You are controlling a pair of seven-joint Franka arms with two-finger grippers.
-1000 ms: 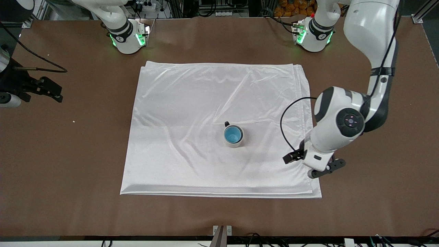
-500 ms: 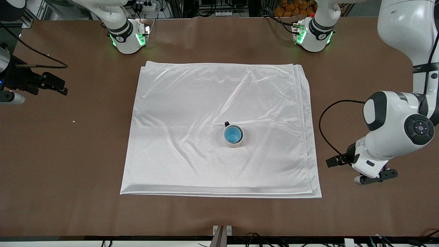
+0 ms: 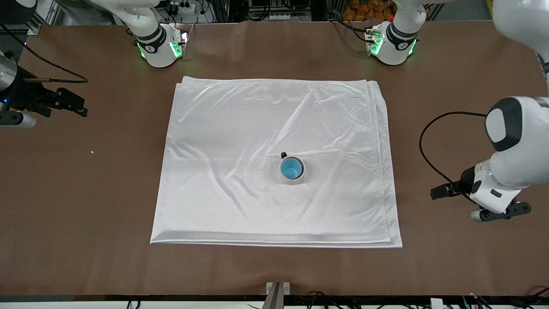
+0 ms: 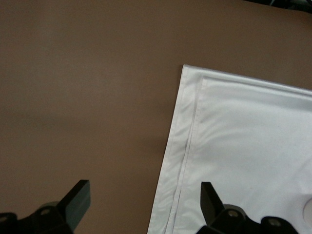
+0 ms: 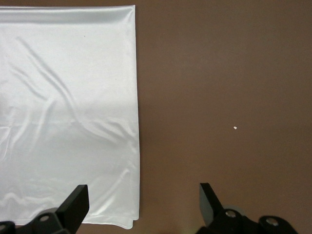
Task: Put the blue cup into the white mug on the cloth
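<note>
The blue cup (image 3: 291, 168) sits upright inside the white mug (image 3: 302, 174), whose black handle points toward the robots' bases. The mug stands on the cloth (image 3: 240, 141), near its middle and a little toward the left arm's end. My left gripper (image 3: 501, 213) is open and empty over the bare table beside the cloth's edge; the left wrist view shows its open fingers (image 4: 144, 204) and a cloth corner (image 4: 243, 146). My right gripper (image 3: 79, 105) is open and empty over the bare table at the right arm's end; it also shows in the right wrist view (image 5: 144, 204) with the cloth edge (image 5: 68, 112).
The brown table (image 3: 450, 107) surrounds the cloth on all sides. A small white crumb (image 3: 92, 152) lies on the table toward the right arm's end, and it also shows in the right wrist view (image 5: 235, 128). A black cable loops from the left wrist (image 3: 424, 146).
My left arm has swung off the cloth's edge out toward its own end of the table. My right gripper has shifted slightly. The cup and mug have not moved.
</note>
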